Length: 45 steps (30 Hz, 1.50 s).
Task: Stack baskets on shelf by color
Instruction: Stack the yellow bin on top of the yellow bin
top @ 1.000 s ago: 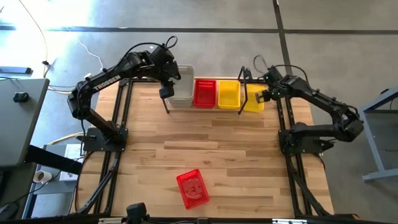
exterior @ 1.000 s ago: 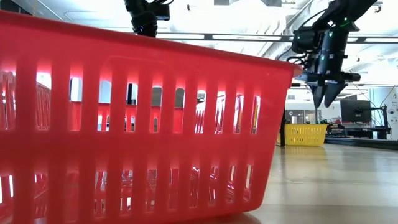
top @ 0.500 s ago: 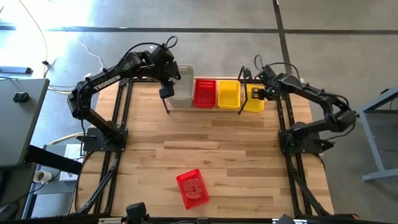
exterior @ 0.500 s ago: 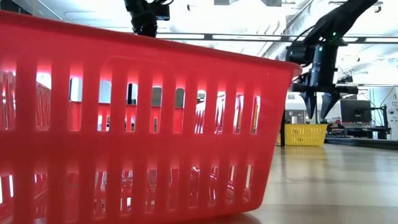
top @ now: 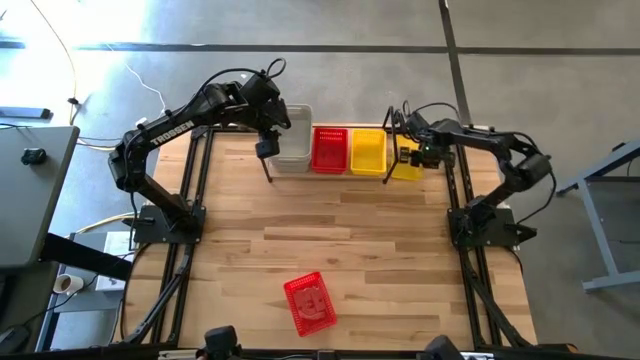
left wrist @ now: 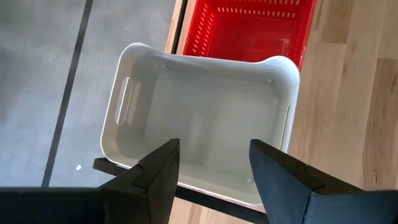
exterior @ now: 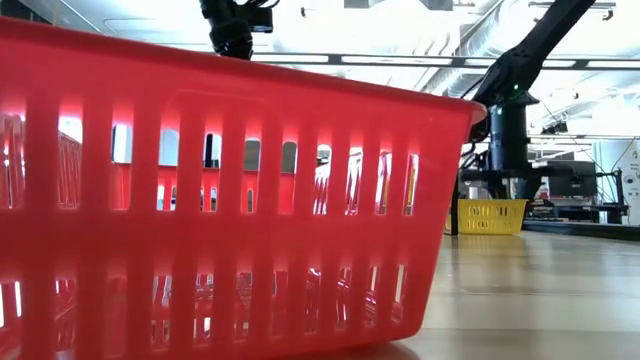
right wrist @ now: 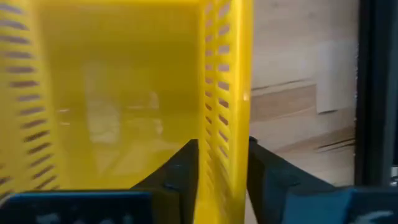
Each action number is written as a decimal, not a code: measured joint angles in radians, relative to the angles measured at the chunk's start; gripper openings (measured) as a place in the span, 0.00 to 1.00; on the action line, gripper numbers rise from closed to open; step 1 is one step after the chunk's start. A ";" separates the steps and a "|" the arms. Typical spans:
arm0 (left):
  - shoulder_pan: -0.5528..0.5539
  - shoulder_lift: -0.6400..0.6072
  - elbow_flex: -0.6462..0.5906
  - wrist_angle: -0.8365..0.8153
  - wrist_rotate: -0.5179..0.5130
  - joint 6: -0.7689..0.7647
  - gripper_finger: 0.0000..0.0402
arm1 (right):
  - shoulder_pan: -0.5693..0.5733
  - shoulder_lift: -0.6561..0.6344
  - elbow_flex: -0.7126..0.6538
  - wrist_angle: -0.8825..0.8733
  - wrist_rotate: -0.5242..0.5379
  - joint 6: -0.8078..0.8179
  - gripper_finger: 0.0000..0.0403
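The right gripper [right wrist: 221,163] has its jaws narrowed astride the mesh side wall of the loose yellow basket [top: 408,163], one finger inside and one outside, gripping or about to grip it; that wall gives a thin edge to lift by. This basket sits on the tabletop [top: 380,250] just outside the shelf's right end post, likely bound for the yellow basket on the shelf [top: 367,151]. The left gripper [left wrist: 211,171] hangs with jaws wide above the grey basket [left wrist: 199,118], which rests at the left end of the shelf [top: 268,170] beside the shelved red basket [top: 329,149]. A second red basket [top: 310,301] lies well apart near the front of the tabletop, not yet shelved. The baskets are small rectangular trays with slotted sides, save the smooth, opaque grey one.
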 joint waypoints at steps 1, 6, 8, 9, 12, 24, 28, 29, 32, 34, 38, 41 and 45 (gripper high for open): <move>0.000 0.000 0.000 0.000 0.000 0.000 0.46 | 0.000 0.012 0.000 0.000 0.000 0.000 0.21; -0.009 0.000 0.000 0.000 0.000 0.001 0.46 | 0.005 0.007 0.000 0.000 0.025 0.019 0.03; -0.017 0.000 0.000 0.000 0.000 0.011 0.46 | 0.010 -0.018 0.000 -0.001 0.049 0.050 0.03; -0.020 0.000 0.000 0.000 0.001 0.017 0.46 | 0.011 -0.032 0.000 -0.005 0.059 0.068 0.03; -0.032 0.000 0.000 0.000 0.002 0.027 0.46 | 0.026 -0.092 0.000 -0.019 0.091 0.101 0.01; -0.122 0.000 0.000 0.006 0.004 0.009 0.46 | 0.227 -0.394 0.000 -0.213 0.312 0.375 0.00; -0.164 0.000 0.000 0.007 0.004 -0.004 0.46 | 0.318 -0.492 0.000 -0.250 0.400 0.470 0.00; -0.176 0.000 0.000 0.007 0.004 -0.016 0.46 | 0.340 -0.514 0.000 -0.250 0.418 0.482 0.00; -0.215 0.000 0.000 0.007 0.004 -0.057 0.46 | 0.408 -0.572 0.000 -0.246 0.462 0.515 0.00; -0.243 0.000 0.000 0.008 0.004 -0.089 0.46 | 0.455 -0.603 0.000 -0.244 0.491 0.522 0.00; -0.302 0.000 0.000 0.008 0.004 -0.163 0.46 | 0.542 -0.651 0.000 -0.218 0.528 0.521 0.00; -0.345 0.000 0.000 0.008 0.003 -0.211 0.46 | 0.596 -0.674 0.000 -0.224 0.559 0.515 0.00; -0.398 0.000 0.000 0.008 0.003 -0.256 0.46 | 0.637 -0.696 0.000 -0.232 0.585 0.494 0.00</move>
